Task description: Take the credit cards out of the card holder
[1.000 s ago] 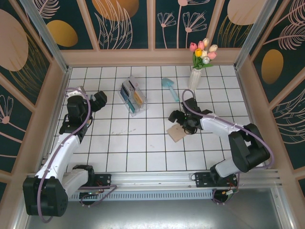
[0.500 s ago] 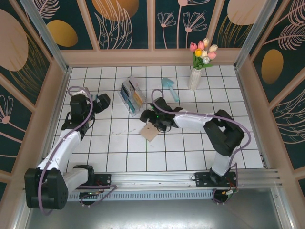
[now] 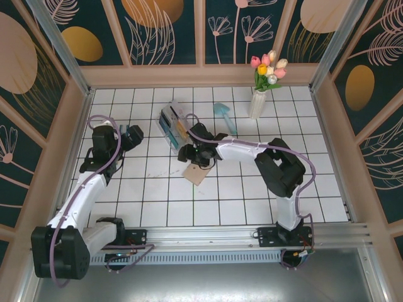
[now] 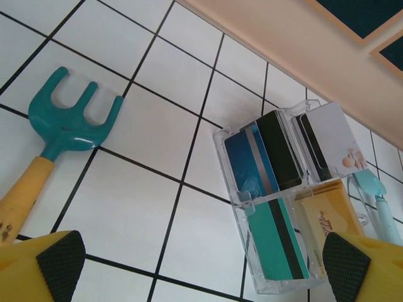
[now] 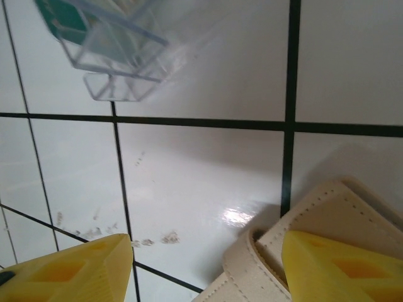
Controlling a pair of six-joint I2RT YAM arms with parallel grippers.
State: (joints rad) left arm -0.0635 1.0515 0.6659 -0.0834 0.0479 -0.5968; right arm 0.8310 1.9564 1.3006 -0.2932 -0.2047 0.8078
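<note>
Card holder [image 3: 197,173] lies flat on the tiles on the near side of the clear rack [image 3: 174,126], a little toward the right arm's side of it, near but not touching. It looks folded shut. The tan outside is up, a stitched edge is visible in the right wrist view, and no blue-grey inside is on show. Its credit cards are hidden, so judged still inside the card holder. No card lies loose on the tiles around the rack. The slotted cards [image 4: 271,151] in the rack (blue, black, white, teal, yellowish) are the rack's own and are not counted.

Right gripper [image 3: 198,155] sits between the rack and the holder, low over the holder's rack-side edge. Its jaws are apart: one finger [image 5: 340,264] is over the holder's corner and the other is out over bare tile, with a wide gap between. It is not clamped on anything. Cannot tell whether that finger touches the holder.

Left gripper [image 3: 130,134] is well to the left of the rack, facing it, jaws fully apart with nothing between them.

Progress, judged: nothing is out yet, and this is the approach to the holder at most. Left to do:
- pin or grip the holder
- open it
- pull the white card with the black stripe
- pull the dark purplish card
- set both down apart from the rack

The left arm is probably needed to steady the holder.
</note>
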